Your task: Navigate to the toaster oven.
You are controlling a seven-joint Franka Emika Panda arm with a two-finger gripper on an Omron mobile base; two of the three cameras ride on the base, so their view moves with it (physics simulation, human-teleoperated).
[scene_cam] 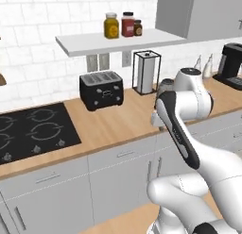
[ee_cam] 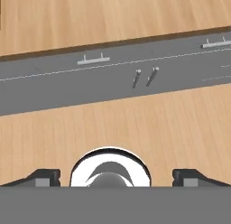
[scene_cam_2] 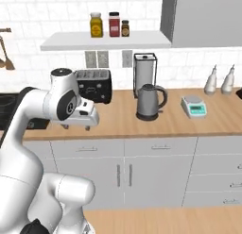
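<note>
My gripper [ee_cam: 116,175] hangs wide open, holding nothing, above the cabinets [ee_cam: 113,78] beside the counter [scene_cam_2: 189,127] edge; open floor [ee_cam: 135,128] below.

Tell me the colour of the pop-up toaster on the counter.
The toaster is black with a silver top, clearest in the left base view.

Arm: your white arm [scene_cam_2: 28,148] rises at the lower left, its hand over the counter edge.
Counter: wooden worktop [scene_cam_2: 142,127] above grey cabinets [scene_cam_2: 142,167].
Toaster: black pop-up toaster [scene_cam_2: 93,86] against the wall, behind your wrist.
Kettle: grey kettle [scene_cam_2: 150,102] in front of the paper towel holder [scene_cam_2: 144,72].
Scale: small kitchen scale [scene_cam_2: 194,107] right of the kettle.
Shelf: three jars [scene_cam_2: 109,24] on the white shelf [scene_cam_2: 142,39].
Bottles: two white bottles [scene_cam_2: 220,79] at far right.
</note>
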